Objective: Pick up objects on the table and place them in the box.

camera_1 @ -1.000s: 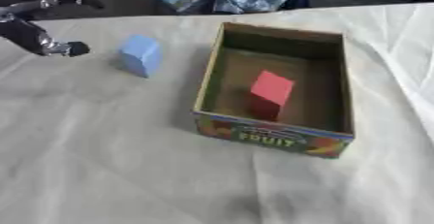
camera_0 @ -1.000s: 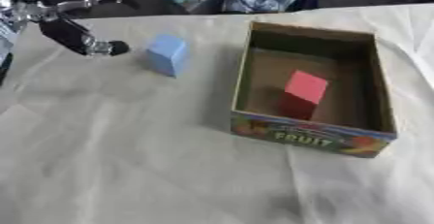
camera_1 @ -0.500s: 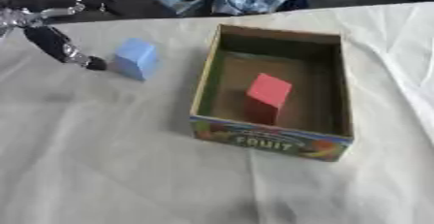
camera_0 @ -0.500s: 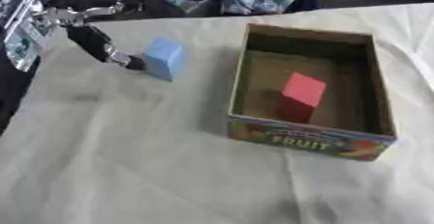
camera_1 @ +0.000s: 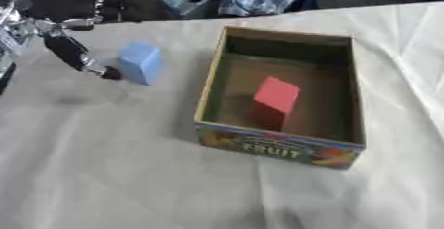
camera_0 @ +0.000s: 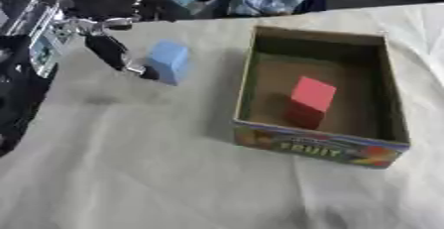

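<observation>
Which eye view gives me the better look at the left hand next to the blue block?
The left eye view: the left hand sits further inside the picture, a fingertip at the blue block. The right eye view shows the same hand nearer its left edge, partly cut off.

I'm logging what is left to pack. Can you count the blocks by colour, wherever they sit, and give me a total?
Blue blocks: 1, the blue block on the table left of the box, by the left hand.
Red blocks: 1, the red block inside the box.
Total: 2 blocks.
</observation>
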{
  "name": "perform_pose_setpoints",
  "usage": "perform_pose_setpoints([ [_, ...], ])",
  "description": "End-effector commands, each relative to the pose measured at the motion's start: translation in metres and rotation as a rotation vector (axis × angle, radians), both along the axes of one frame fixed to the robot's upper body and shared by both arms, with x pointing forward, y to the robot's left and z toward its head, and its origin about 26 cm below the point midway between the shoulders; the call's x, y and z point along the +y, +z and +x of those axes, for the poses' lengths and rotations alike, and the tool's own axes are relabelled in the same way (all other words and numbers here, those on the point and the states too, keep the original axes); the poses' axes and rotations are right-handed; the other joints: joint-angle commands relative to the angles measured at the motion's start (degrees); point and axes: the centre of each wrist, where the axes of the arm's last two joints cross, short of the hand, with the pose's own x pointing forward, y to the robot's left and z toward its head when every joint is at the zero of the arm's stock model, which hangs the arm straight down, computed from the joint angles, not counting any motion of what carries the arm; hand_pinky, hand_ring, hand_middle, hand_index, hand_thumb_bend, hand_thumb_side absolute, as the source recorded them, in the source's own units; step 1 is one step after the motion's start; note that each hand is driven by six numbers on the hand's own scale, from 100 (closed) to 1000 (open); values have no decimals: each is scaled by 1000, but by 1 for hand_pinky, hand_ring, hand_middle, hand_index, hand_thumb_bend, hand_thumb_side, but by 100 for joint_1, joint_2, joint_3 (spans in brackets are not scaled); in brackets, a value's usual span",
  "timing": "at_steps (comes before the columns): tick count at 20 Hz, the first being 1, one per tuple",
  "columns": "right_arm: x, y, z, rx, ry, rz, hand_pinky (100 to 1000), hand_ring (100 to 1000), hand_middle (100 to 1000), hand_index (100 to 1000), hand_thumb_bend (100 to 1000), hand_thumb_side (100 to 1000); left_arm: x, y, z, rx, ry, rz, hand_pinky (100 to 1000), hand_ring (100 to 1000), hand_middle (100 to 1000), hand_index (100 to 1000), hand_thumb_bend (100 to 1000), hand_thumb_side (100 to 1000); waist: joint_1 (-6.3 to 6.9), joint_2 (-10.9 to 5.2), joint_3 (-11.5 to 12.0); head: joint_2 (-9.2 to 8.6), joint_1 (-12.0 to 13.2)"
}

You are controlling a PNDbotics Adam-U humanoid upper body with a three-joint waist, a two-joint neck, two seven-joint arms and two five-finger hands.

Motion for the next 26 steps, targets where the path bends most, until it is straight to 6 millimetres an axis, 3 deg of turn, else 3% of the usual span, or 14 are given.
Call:
perform_pose_setpoints([
  [1, 1, 9, -2, -34, 12, -21, 860, 741, 554, 873, 477, 906, 5, 18, -4, 70, -40, 215, 772, 903, 1000, 982, 654, 849, -13, -96, -6, -75, 51],
  [26, 9, 9, -1, -26, 23, -72, 865, 743, 547, 884, 470, 905, 21, 23, -4, 26, 15, 210, 780, 910, 1000, 956, 560, 840, 100, 165, -211, -175, 260],
])
